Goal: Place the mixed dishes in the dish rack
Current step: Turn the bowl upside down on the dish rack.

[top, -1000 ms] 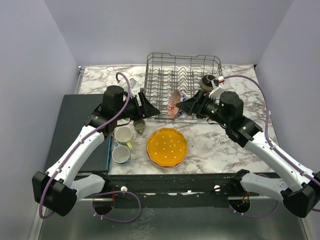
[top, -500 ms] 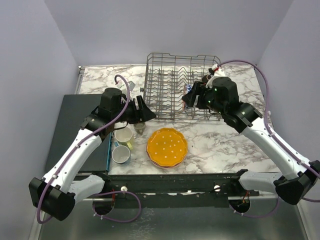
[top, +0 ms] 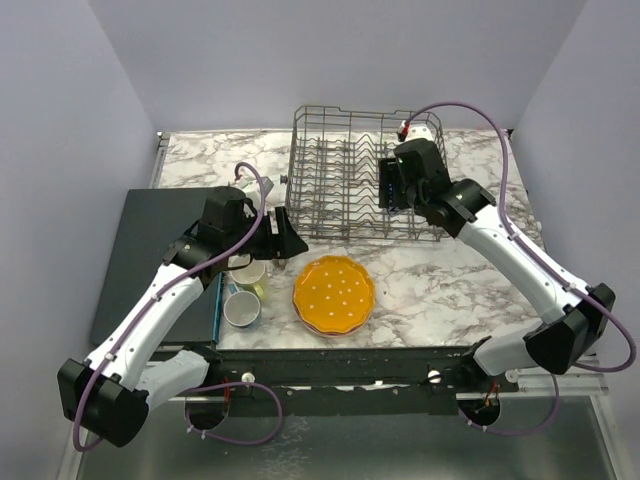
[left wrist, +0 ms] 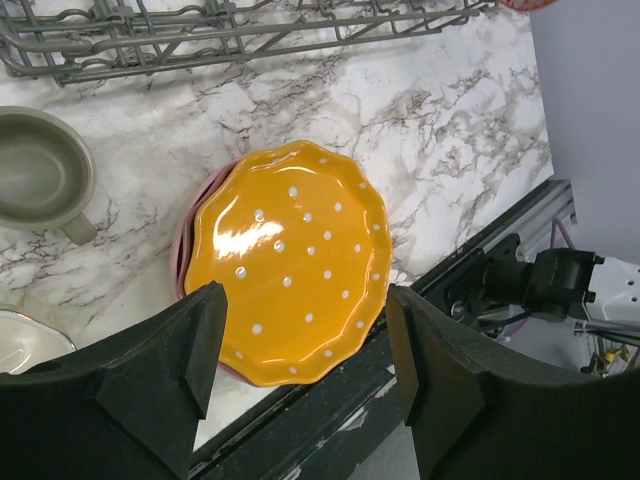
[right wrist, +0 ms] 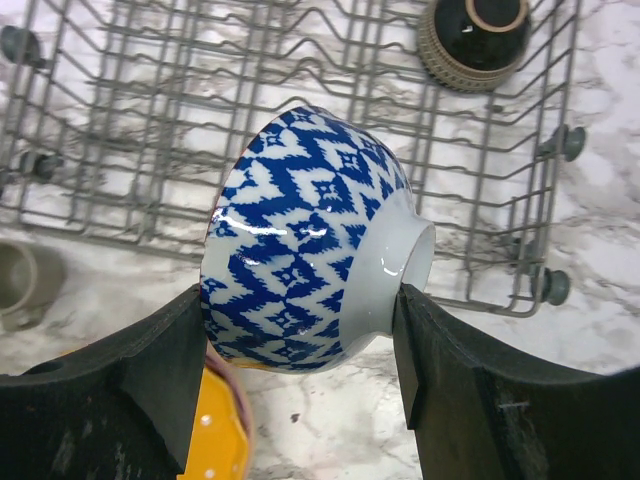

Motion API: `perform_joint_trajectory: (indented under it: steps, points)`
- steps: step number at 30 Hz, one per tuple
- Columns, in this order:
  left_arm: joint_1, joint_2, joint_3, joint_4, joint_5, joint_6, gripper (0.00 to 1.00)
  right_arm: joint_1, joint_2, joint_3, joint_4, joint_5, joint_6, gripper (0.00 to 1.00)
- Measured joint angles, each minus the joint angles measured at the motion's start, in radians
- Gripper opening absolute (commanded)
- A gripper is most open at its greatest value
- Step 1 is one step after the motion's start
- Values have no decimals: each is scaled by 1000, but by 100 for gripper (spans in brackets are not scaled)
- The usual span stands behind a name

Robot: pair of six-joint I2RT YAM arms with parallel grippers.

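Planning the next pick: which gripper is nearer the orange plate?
Left. The left gripper hangs beside the orange plate; the right gripper holds a blue bowl over the dish rack.

Lavender walls (top: 340, 60) are seen on three sides — evenly lit. A marbled tabletop (top: 450, 290) is spread centrally; a dark mat (top: 145, 225) is laid at 9 o'clock.
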Motion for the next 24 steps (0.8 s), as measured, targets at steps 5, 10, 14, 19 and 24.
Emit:
perform_joint_trajectory:
  steps: [5,10,14,19,24]
  points:
    - [0,-30,-27,-4,7,29,71,0,93,62,-31,98,-48,36]
    - [0,-32,-56,-4,7,49,71,0,187,102,-41,176,-102,36]
    - [0,-35,-79,-6,6,55,71,-1,269,128,-51,231,-145,35]
    - [0,-62,-80,-11,0,59,71,-8,366,161,-61,280,-183,35]
    - [0,-91,-80,-13,-26,64,71,-28,449,190,-63,307,-218,35]
